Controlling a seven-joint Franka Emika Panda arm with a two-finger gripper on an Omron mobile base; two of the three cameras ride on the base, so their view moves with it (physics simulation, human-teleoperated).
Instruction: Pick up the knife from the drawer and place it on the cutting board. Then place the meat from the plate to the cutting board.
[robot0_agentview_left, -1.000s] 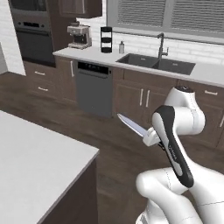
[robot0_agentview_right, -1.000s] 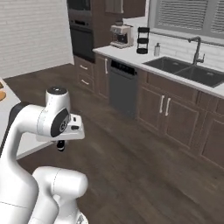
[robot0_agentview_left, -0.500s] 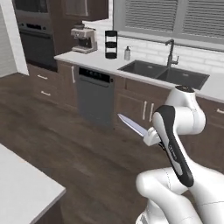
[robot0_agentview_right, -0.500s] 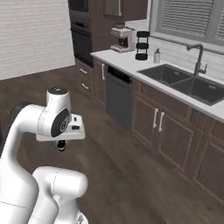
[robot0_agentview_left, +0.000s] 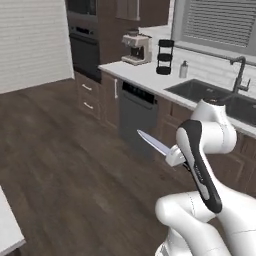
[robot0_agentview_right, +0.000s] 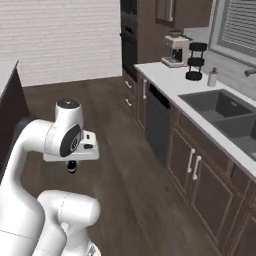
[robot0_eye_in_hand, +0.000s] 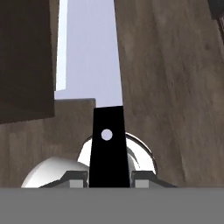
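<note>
My gripper (robot0_agentview_left: 176, 156) is shut on the knife, held in the air in front of my arm. The long silver blade (robot0_agentview_left: 152, 143) points left and slightly up in the left base view, over the wooden floor. In the hand view the black handle (robot0_eye_in_hand: 107, 144) sits clamped between my fingers, with the gripper (robot0_eye_in_hand: 109, 181) at the bottom and the blade (robot0_eye_in_hand: 89, 52) running up away from it. From the right base view the hand (robot0_agentview_right: 73, 162) hangs beside my upper arm. The cutting board, the plate and the meat are out of view.
A white counter (robot0_agentview_left: 145, 75) runs along the far wall with a coffee machine (robot0_agentview_left: 136, 48), a black tiered stand (robot0_agentview_left: 165, 56), a soap bottle (robot0_agentview_left: 184, 69) and a sink (robot0_agentview_left: 200, 90). A dishwasher (robot0_agentview_left: 135, 117) and wall ovens (robot0_agentview_left: 85, 47) stand below and left. An island corner (robot0_agentview_left: 7, 230) shows at lower left.
The whole scene has shifted as the base moved: the counter and sink slid right and the island nearly left the left base view. Arm and knife keep their pose.
</note>
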